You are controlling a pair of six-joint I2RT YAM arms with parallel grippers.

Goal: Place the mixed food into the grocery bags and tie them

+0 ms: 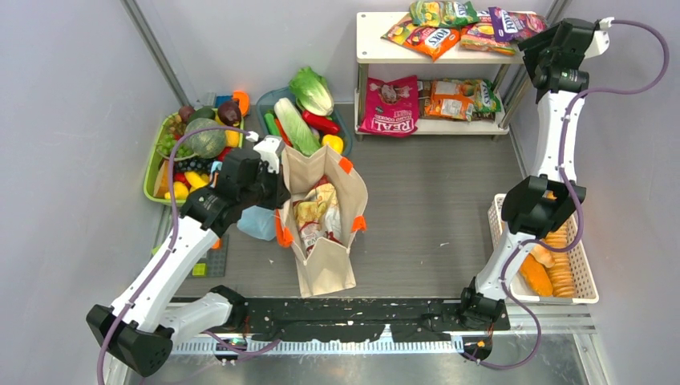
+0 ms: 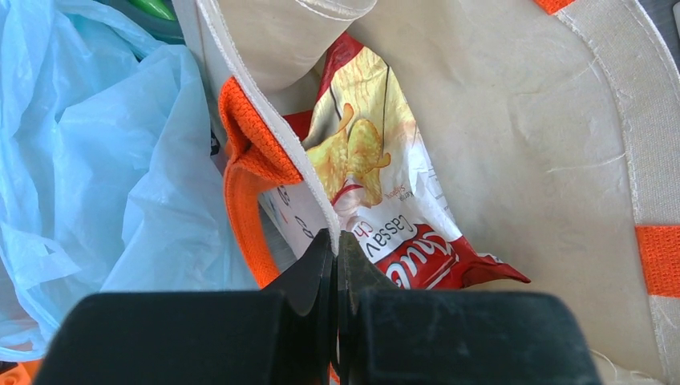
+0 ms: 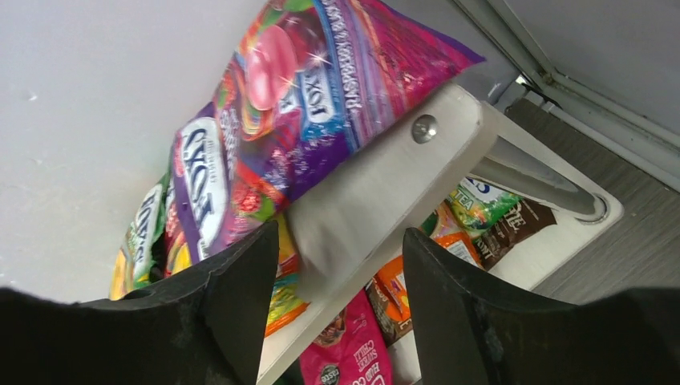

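The beige canvas tote (image 1: 325,261) lies open in the middle of the table with a red-and-white snack packet (image 1: 317,212) inside. My left gripper (image 1: 277,183) is shut on the tote's left rim (image 2: 321,204), next to an orange handle (image 2: 244,208); the packet (image 2: 377,176) lies just past the jaws. A light-blue plastic bag (image 1: 258,223) is crumpled against the tote's left side (image 2: 96,160). My right gripper (image 1: 536,46) is open at the right end of the top shelf (image 3: 385,184), beside a purple packet (image 3: 297,104). Its fingers hold nothing.
A white shelf unit (image 1: 377,50) at the back carries more packets: orange (image 1: 433,38) on top, pink (image 1: 390,104) below. A green tray (image 1: 152,172) and a blue bin (image 1: 269,100) of toy produce stand at back left. A white mesh basket (image 1: 589,285) of biscuits stands at right.
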